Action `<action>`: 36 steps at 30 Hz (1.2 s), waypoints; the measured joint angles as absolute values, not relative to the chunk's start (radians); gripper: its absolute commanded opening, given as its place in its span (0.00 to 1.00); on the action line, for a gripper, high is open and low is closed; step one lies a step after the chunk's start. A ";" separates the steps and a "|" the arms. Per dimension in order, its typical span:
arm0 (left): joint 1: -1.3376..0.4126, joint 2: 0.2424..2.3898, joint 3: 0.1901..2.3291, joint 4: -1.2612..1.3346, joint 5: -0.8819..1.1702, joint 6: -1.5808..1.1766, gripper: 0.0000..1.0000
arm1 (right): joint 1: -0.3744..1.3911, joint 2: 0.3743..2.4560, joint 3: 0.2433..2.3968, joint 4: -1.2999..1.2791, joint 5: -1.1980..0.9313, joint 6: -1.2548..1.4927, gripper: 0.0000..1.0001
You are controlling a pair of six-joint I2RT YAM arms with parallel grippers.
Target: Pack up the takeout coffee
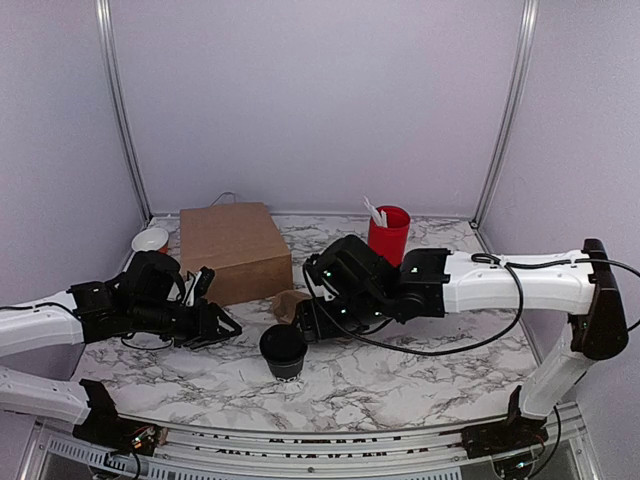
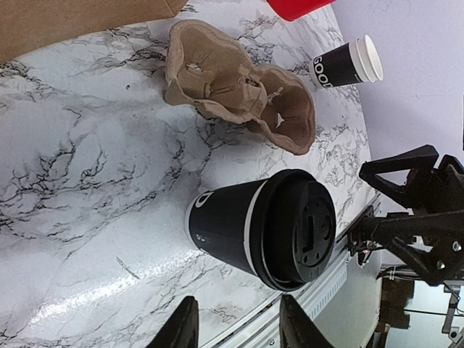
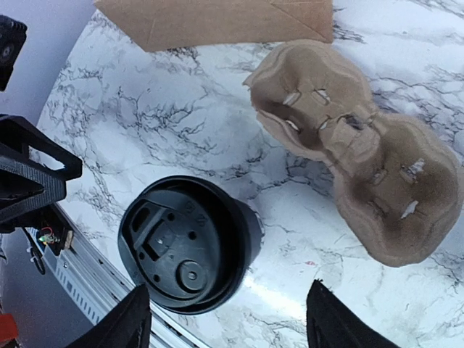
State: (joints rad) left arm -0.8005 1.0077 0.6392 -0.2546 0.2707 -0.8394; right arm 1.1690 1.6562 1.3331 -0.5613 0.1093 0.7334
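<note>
Overhead, the small black paper cup with round black plastic lid (image 1: 283, 350) stands on the marble table (image 1: 400, 380) near its front edge, between both arms. From the left wrist, the left gripper (image 2: 239, 330) is part open and empty, so I'd say a careless nudge could topple the cup. From the right wrist, the right gripper (image 3: 228, 322) gapes wide and empty with the cup off-centre, so closing now might knock it over the edge.

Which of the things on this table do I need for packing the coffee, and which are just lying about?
For the job:
- lidded black coffee cup
- pulp cup carrier
- probably the brown paper bag

Lying about:
- red cup of white utensils
- lidless black cup
</note>
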 measured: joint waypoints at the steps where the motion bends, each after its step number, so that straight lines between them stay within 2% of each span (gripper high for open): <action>1: -0.803 1.015 0.639 -0.245 0.272 -0.843 0.39 | 1.151 1.618 1.280 -0.520 0.089 0.738 0.66; 5: -0.818 1.064 0.640 -0.213 0.273 -0.851 0.38 | 1.093 1.504 1.107 -0.420 0.038 0.770 0.55; 11: -0.834 1.145 0.658 -0.187 0.275 -0.852 0.36 | 1.084 1.461 0.974 -0.270 -0.039 0.831 0.45; 21: -0.846 1.184 0.678 -0.165 0.285 -0.849 0.34 | 1.084 1.489 0.911 -0.083 -0.123 0.906 0.39; 29: -0.865 1.209 0.682 -0.150 0.288 -0.850 0.33 | 1.084 1.500 0.898 -0.034 -0.133 0.934 0.30; 36: -0.873 1.219 0.683 -0.128 0.288 -0.852 0.32 | 1.084 1.512 0.878 -0.030 -0.138 0.944 0.29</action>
State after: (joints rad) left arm -0.8726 1.2190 0.6834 -0.1276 0.2882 -0.8516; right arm 1.0843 1.5124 0.8776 -0.0299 -0.1383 0.9440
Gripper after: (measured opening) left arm 0.324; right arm 0.293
